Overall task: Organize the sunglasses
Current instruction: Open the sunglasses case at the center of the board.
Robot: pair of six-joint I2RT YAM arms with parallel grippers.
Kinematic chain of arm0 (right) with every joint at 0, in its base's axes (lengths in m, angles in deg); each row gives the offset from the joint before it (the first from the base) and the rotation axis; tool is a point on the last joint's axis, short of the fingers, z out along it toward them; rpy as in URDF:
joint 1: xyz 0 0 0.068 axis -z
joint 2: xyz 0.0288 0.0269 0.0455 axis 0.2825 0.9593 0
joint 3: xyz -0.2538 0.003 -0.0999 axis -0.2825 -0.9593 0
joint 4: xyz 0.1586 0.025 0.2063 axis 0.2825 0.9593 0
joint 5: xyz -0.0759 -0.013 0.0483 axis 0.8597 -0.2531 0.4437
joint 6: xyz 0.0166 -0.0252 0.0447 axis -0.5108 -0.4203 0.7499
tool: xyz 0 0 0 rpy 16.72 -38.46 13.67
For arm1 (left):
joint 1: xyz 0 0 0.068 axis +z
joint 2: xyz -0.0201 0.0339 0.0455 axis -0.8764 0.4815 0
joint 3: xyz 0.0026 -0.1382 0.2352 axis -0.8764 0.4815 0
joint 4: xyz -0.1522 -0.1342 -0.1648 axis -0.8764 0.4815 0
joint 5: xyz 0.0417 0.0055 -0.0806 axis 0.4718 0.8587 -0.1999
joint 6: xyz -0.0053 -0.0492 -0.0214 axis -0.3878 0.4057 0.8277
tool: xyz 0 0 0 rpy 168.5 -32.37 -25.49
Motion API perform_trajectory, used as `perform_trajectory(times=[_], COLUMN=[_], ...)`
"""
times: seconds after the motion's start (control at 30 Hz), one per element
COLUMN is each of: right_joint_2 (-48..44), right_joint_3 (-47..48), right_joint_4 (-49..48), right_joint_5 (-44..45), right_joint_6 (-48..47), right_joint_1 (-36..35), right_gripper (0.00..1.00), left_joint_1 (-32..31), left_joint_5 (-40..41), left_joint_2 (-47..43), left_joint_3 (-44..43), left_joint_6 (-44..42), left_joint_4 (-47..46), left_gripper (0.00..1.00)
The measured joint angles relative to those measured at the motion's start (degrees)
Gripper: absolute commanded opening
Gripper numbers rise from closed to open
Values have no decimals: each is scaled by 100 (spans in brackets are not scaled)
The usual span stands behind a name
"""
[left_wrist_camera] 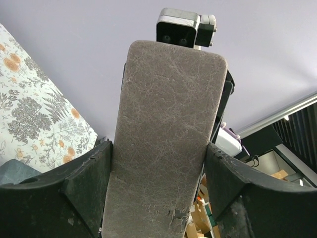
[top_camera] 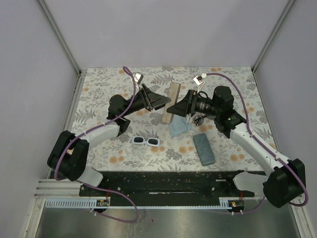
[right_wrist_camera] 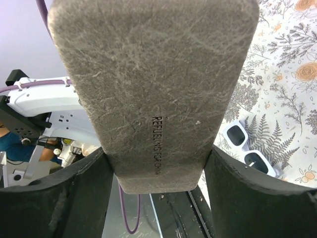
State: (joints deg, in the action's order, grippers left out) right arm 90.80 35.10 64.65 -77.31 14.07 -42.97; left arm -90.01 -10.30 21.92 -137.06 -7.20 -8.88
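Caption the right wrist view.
Right gripper grips the tan case; white sunglasses lie on the floral table beyond.

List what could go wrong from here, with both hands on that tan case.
1. The left hand and right hand each grip the tan case from opposite sides. Uneven pulling could twist it or make it slip.
2. The blue pouch lies just below the case, so a dropped case may land on it.
3. The white sunglasses lie near the left arm, and a low sweep might knock them.
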Motion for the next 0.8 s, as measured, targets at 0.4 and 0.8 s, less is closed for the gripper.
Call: perform_trajectory(times=[0.4,0.8], right_joint_2=[9,63], right_joint_3=[0,0], right_joint_4=[-323,-1729], right_joint_5=[-212,-317], right_joint_6=[374,1471], right_joint_1=[33,125], right_gripper=[50,51], left_joint_1=[35,70], left_joint_5=[42,402], left_joint_2=[345,527], left_joint_3=[83,-369], left_joint_6=[872,2149], left_joint_4=[-1014,-1493], left_gripper=[23,22])
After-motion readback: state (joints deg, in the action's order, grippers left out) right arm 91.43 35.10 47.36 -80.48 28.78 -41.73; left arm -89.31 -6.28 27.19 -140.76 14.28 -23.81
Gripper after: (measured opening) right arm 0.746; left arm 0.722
